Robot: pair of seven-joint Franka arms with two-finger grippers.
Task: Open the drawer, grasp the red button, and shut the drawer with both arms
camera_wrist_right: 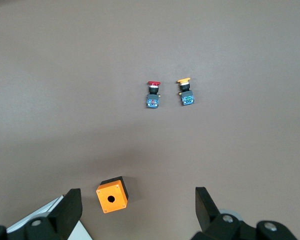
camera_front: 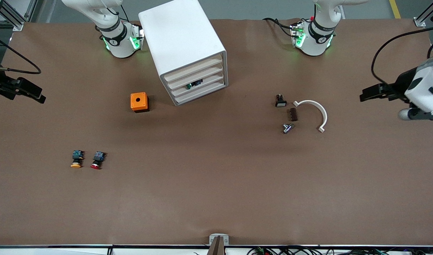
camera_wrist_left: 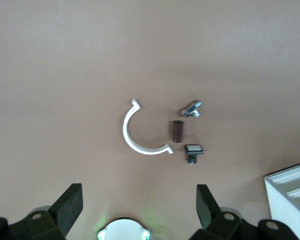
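Note:
The white cabinet [camera_front: 182, 42] stands at the table's robot side, and its four slat-front drawers [camera_front: 197, 79] are all shut. A small dark blue-green thing [camera_front: 194, 84] shows at the third slat. The red-capped button [camera_front: 97, 160] lies on the table toward the right arm's end, nearer the front camera than the cabinet. It also shows in the right wrist view [camera_wrist_right: 153, 94]. My right gripper [camera_front: 39, 96] is open and empty, high over the right arm's end of the table [camera_wrist_right: 137, 207]. My left gripper [camera_front: 365, 95] is open and empty, high over the left arm's end [camera_wrist_left: 139, 205].
A yellow-capped button [camera_front: 76, 158] lies beside the red one. An orange box with a hole [camera_front: 139, 102] sits beside the cabinet. A white arc [camera_front: 313, 113] and three small parts [camera_front: 289, 113] lie toward the left arm's end.

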